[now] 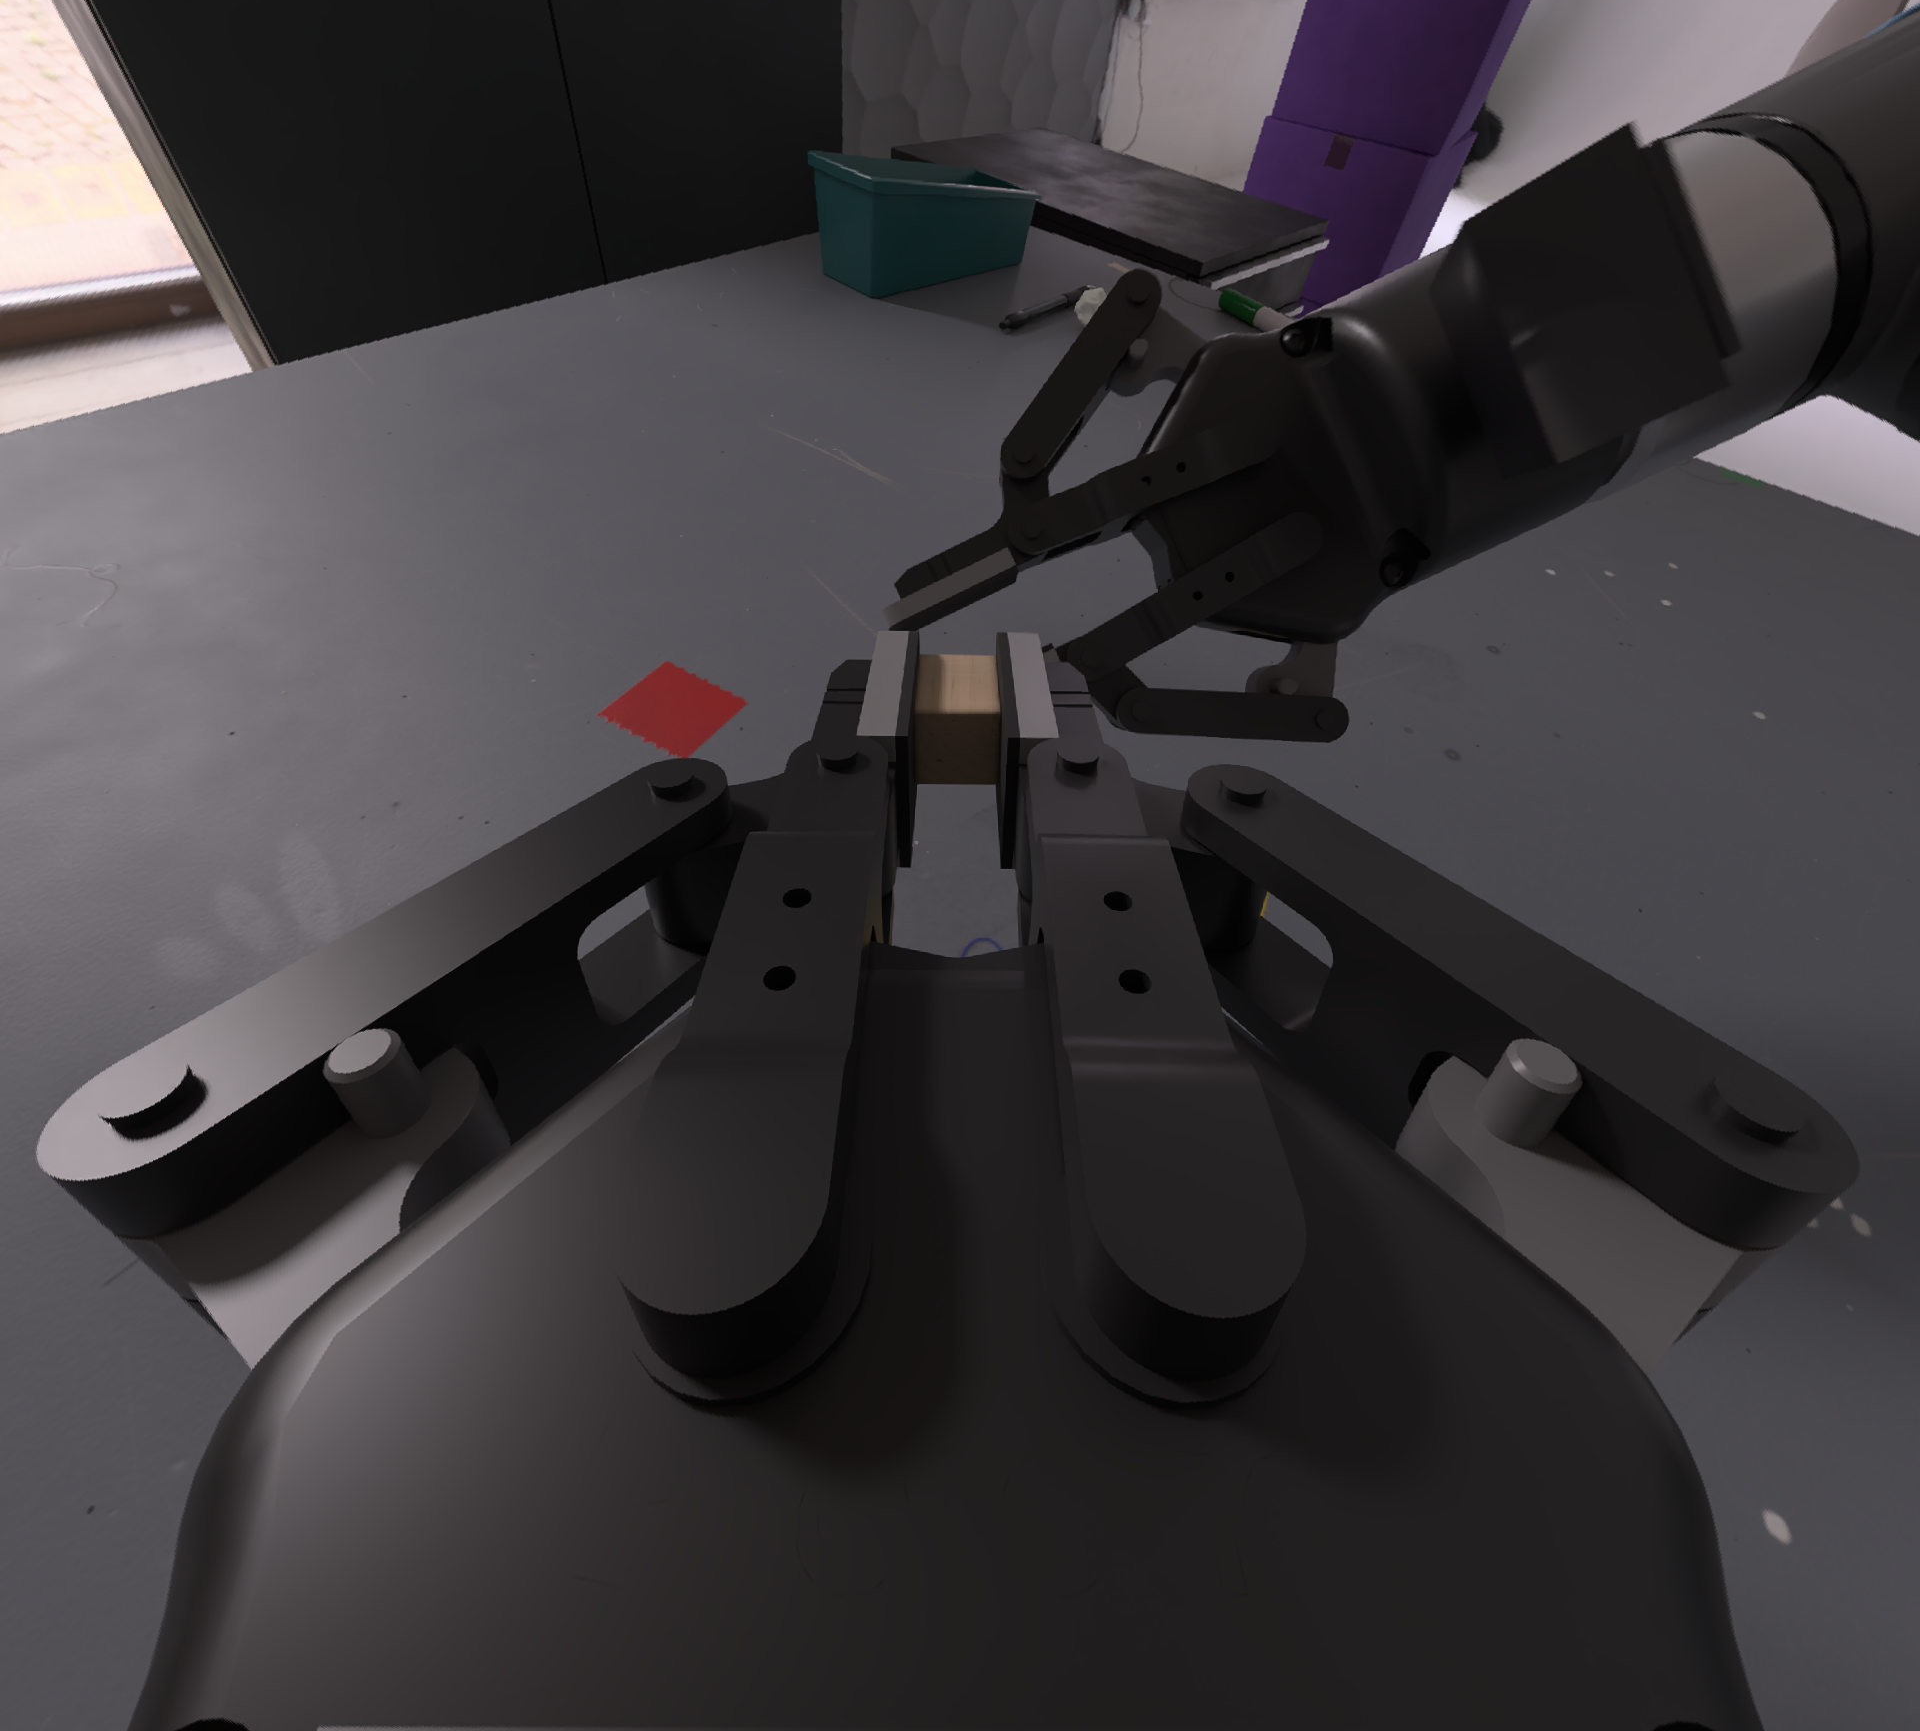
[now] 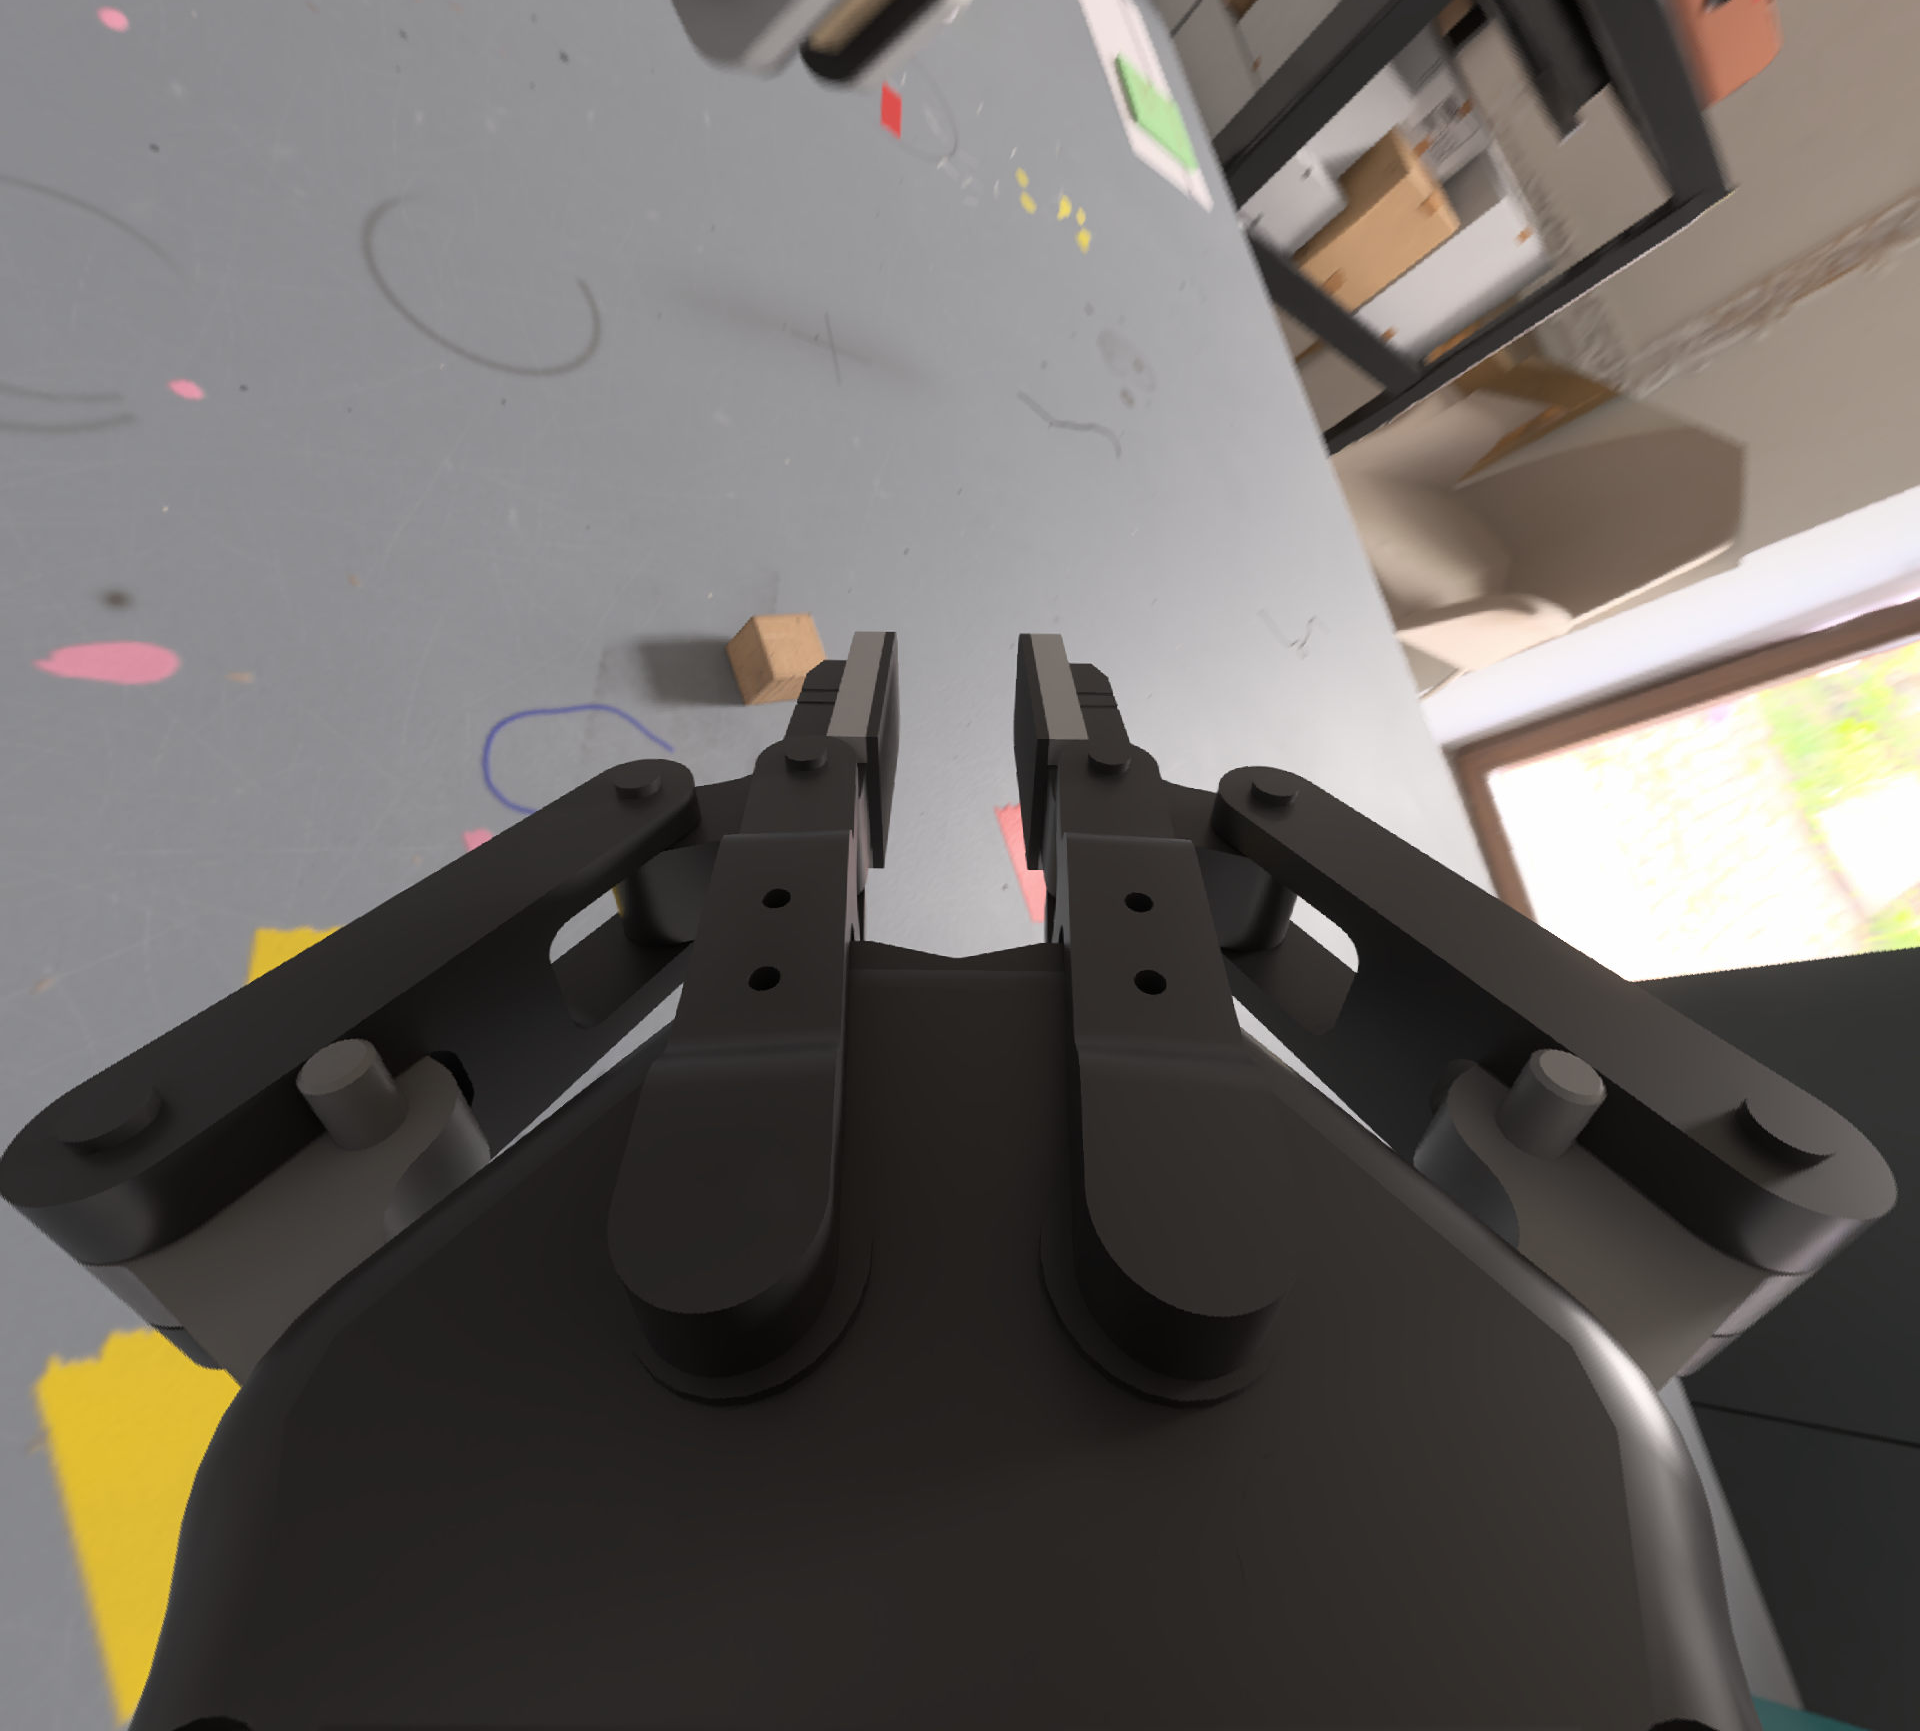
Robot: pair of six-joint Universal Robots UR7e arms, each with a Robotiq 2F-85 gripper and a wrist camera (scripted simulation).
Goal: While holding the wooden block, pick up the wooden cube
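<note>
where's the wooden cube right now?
In the right wrist view, the wooden cube sits on the grey table, just left of the open right gripper, outside its fingers, above a blue scribble.

Your right gripper has bare grey table all round the wooden cube, which sits just off its left fingertip. The left gripper, clamping the wooden block, is well clear of it.
</note>
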